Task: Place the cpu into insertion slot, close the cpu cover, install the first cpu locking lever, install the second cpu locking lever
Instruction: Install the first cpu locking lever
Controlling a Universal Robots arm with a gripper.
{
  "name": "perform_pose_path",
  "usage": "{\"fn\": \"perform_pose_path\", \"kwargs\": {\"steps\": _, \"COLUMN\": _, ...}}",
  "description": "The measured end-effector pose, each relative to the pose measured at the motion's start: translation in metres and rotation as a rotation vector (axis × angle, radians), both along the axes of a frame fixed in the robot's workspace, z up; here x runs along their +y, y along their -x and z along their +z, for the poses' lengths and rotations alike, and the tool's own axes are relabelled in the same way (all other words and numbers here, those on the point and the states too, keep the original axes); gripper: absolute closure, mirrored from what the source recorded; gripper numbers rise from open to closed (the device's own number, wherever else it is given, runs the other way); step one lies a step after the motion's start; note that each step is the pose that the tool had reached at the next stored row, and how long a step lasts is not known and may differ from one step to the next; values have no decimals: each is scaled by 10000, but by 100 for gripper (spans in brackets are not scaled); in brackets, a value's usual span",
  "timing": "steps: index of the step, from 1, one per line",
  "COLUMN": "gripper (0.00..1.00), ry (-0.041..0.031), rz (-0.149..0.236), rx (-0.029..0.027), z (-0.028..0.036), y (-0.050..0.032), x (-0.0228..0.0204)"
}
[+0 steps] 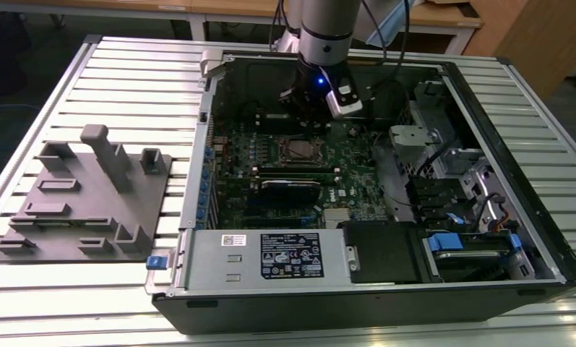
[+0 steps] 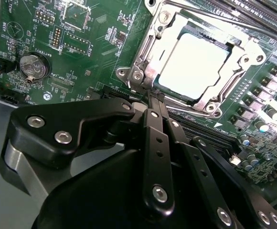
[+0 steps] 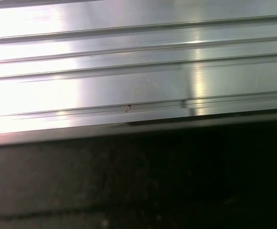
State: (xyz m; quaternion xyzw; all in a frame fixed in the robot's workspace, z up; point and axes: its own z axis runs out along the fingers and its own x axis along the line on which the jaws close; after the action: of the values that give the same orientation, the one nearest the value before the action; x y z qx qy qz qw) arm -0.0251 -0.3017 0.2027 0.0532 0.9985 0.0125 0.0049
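Nearest in the exterior view, a silver metal power supply box (image 1: 259, 256) with a black-and-white label lies along the front edge of the open black computer case (image 1: 365, 311). The case lies on its side on a ribbed aluminium surface (image 1: 76, 311). Beside the case, towards the exterior view's left, a grey moulded fixture tray (image 1: 85, 206) with upright posts rests on the same surface.

Deeper inside the case lies the green motherboard (image 1: 350, 184). In the second wrist view a round silver coin cell (image 2: 33, 64) sits on it, well apart from the socket.

In that socket lies the small flat square cpu (image 2: 195, 64) with a dull silver-grey metal top. The thin silver cpu cover (image 2: 147, 50), a frame plate with an open window, lies down over the cpu's edges.

The black gripper (image 2: 153, 98) hangs just beside one corner of the cover. Its slim fingers (image 2: 156, 119) are drawn together, and I cannot tell whether their tips touch the frame.

Farthest back, the grey arm (image 1: 324, 36) comes down over the case.
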Motion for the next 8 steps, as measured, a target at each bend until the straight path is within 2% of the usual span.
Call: {"fn": "perform_pose_path", "kwargs": {"steps": 8, "gripper": 89, "ry": 0, "rz": -1, "rx": 0, "z": -19, "y": -4, "x": 0}}
